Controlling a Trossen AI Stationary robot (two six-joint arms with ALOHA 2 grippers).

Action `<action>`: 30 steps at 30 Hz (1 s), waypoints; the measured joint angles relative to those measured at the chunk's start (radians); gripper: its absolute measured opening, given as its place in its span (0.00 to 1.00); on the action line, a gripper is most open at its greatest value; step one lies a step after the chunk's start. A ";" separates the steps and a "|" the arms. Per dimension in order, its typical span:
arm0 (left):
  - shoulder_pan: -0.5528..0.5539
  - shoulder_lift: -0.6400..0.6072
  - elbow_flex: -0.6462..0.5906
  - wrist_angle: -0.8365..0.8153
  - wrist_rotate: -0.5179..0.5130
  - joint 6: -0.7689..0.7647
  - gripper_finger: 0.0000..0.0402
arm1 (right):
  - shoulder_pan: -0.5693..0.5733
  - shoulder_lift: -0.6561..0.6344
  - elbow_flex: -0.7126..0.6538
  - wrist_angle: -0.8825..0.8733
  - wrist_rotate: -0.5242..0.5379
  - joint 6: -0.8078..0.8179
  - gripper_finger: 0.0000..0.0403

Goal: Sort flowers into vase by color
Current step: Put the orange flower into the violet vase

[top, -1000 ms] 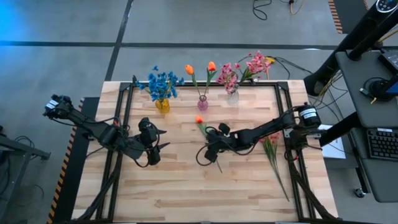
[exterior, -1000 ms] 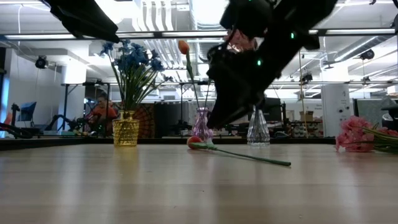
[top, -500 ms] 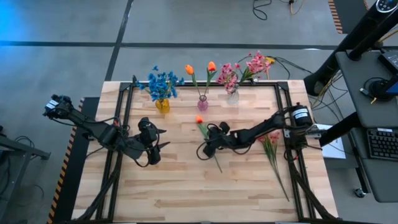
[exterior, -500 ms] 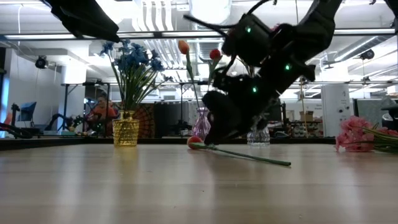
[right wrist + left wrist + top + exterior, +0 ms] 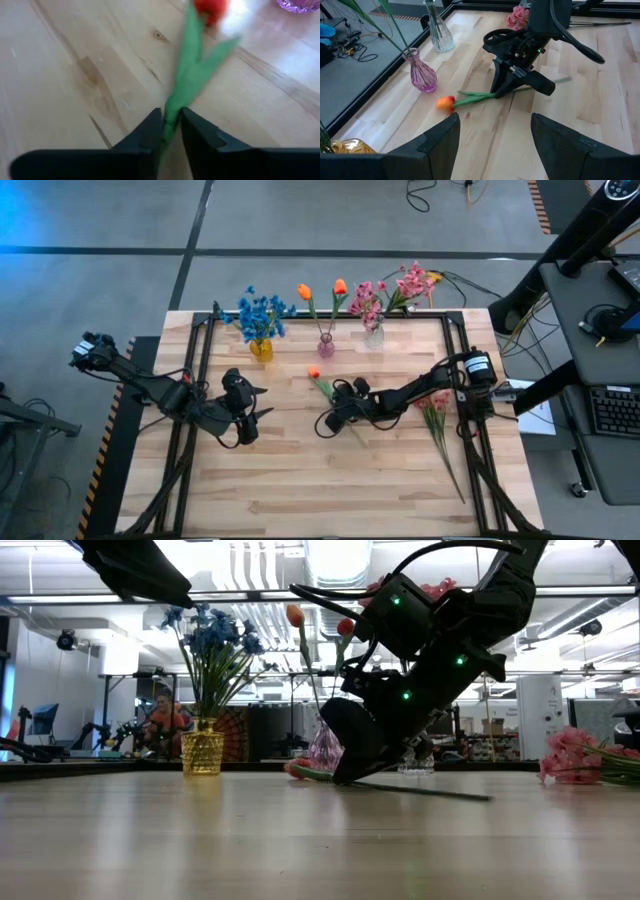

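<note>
An orange tulip (image 5: 320, 380) lies on the wooden table, its bud (image 5: 210, 7) toward the far edge. My right gripper (image 5: 170, 131) is down at the table and shut on its green stem; the left wrist view shows the same gripper (image 5: 499, 93). My left gripper (image 5: 262, 402) hovers open at the table's left, holding nothing. Along the far edge stand a yellow vase with blue flowers (image 5: 261, 348), a pink vase with two orange tulips (image 5: 326, 345) and a clear vase with pink sprays (image 5: 374, 333). My right gripper pinches the tulip's stem (image 5: 173, 107) between its two fingers (image 5: 145, 135), about midway along it, just below the leaves. The fingers slant down from the table's right side and lie across the stem. The tulip lies on the table, bud (image 5: 296, 769) and stem end (image 5: 470, 795) both low.
A pink spray (image 5: 437, 425) lies loose on the table's right part, beside the right arm. A black frame (image 5: 200, 340) runs round the tabletop. Bare wood lies toward the near edge (image 5: 300, 500).
My right gripper has come down onto the table and rolled a little, then shut on the tulip's stem. The tulip has turned slightly on the table, its bud shifting toward the left.
</note>
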 joint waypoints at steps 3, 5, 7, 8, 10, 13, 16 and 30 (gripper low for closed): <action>0.000 0.000 0.000 0.000 0.000 0.000 0.56 | 0.000 0.000 0.000 -0.001 0.000 0.013 0.07; 0.000 0.000 0.000 0.000 0.000 0.000 0.56 | 0.000 0.000 0.000 -0.002 0.000 0.014 0.04; 0.000 0.000 0.000 0.000 -0.001 0.001 0.56 | 0.000 0.000 0.000 -0.002 0.000 0.023 0.04; 0.000 0.000 0.000 0.000 -0.001 0.001 0.56 | 0.000 0.000 0.000 -0.002 0.000 0.023 0.04; 0.000 0.000 0.000 0.000 -0.001 0.001 0.56 | 0.001 -0.007 0.000 -0.005 -0.001 0.023 0.03; 0.000 0.000 0.000 0.000 -0.001 0.001 0.56 | 0.002 -0.037 -0.002 -0.010 -0.010 0.018 0.03; 0.000 0.000 0.000 0.000 -0.001 0.005 0.56 | 0.003 -0.095 -0.002 0.021 -0.009 -0.029 0.03; 0.000 0.000 0.000 0.000 0.000 0.005 0.56 | -0.060 -0.243 -0.128 0.699 -0.064 -0.332 0.03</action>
